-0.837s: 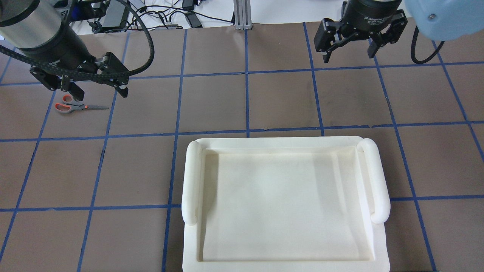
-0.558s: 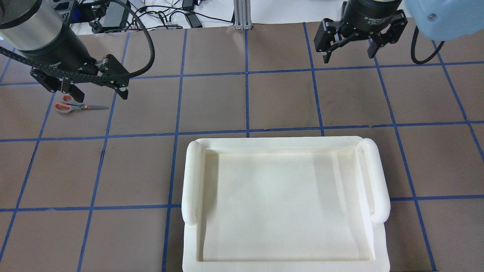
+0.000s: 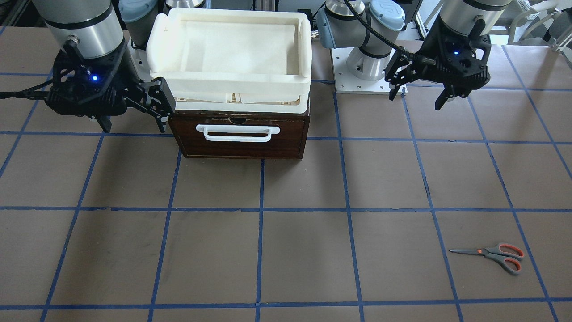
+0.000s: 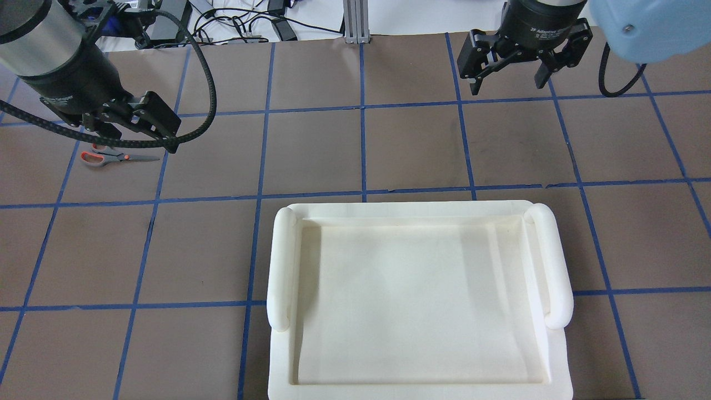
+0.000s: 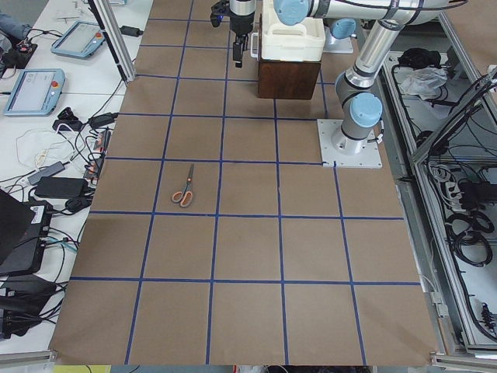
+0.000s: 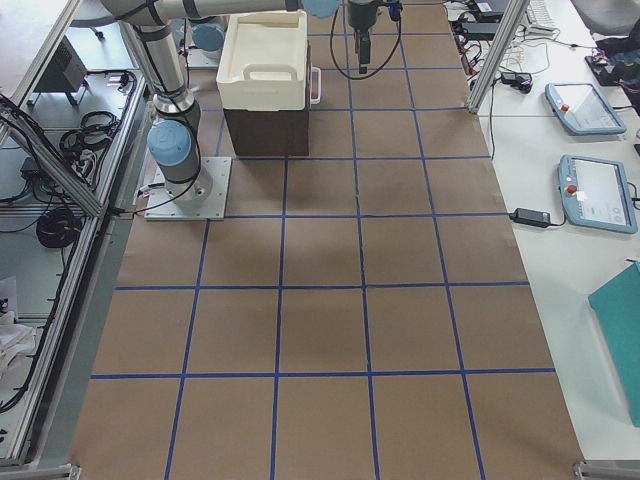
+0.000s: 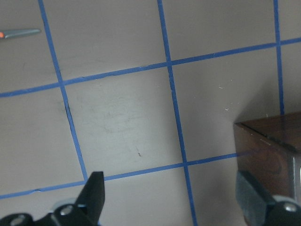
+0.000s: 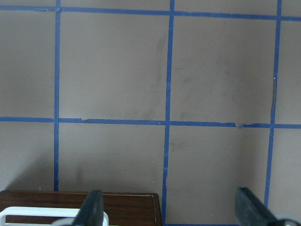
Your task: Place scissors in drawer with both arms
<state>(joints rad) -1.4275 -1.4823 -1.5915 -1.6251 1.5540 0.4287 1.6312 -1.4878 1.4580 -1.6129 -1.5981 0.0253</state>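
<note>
The scissors (image 3: 491,256) lie flat on the brown table on my left side, blades shut; they also show in the overhead view (image 4: 114,158). My left gripper (image 4: 141,141) hangs open off to one side of them, well off the table (image 3: 415,102); its wrist view shows only a blade tip (image 7: 19,33). The dark brown drawer (image 3: 241,136) is closed, with its white bar handle (image 3: 237,133) on the front. My right gripper (image 3: 134,129) is open and empty, just beside the drawer's front corner. The drawer's top edge shows in the right wrist view (image 8: 80,200).
A white foam tray (image 3: 228,74) sits on top of the drawer cabinet and fills the lower overhead view (image 4: 280,266). Blue tape lines grid the table. The arm bases stand behind the cabinet. Cables and tablets lie beyond the table's far edge.
My left gripper has turned slightly, and its cable now covers more of the scissors' handles in the overhead view. My right gripper has barely moved. The scissors have not moved.
</note>
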